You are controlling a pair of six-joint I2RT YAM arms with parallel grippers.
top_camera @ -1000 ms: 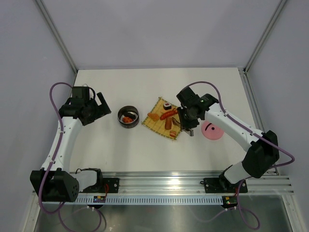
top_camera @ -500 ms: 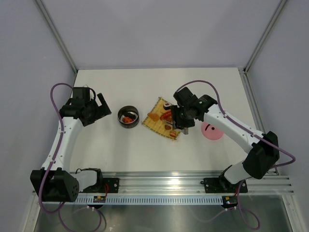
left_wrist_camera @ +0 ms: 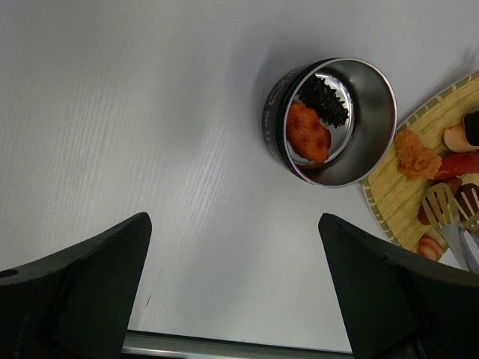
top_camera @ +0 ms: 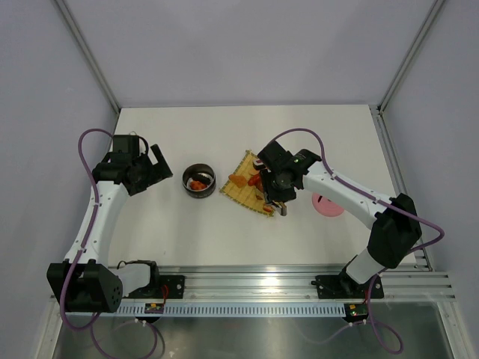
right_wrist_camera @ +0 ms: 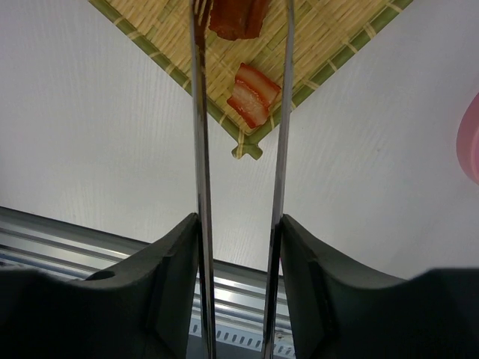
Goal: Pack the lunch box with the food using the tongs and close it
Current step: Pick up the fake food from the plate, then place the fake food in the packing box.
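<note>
Resting between right gripper point(right_wrist_camera: 238, 238) jaws: tongs point(right_wrist_camera: 199, 149)

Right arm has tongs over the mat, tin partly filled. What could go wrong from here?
1. The tongs in the right gripper straddle a red-brown piece with gaps either side; an off-centre squeeze may squirt it out.
2. The striped piece lies near a corner of the mat, below the tongs' arms; a low pass could push it off.
3. The lunch box stands unheld, the left gripper open and apart from it; a bump may slide it.
</note>
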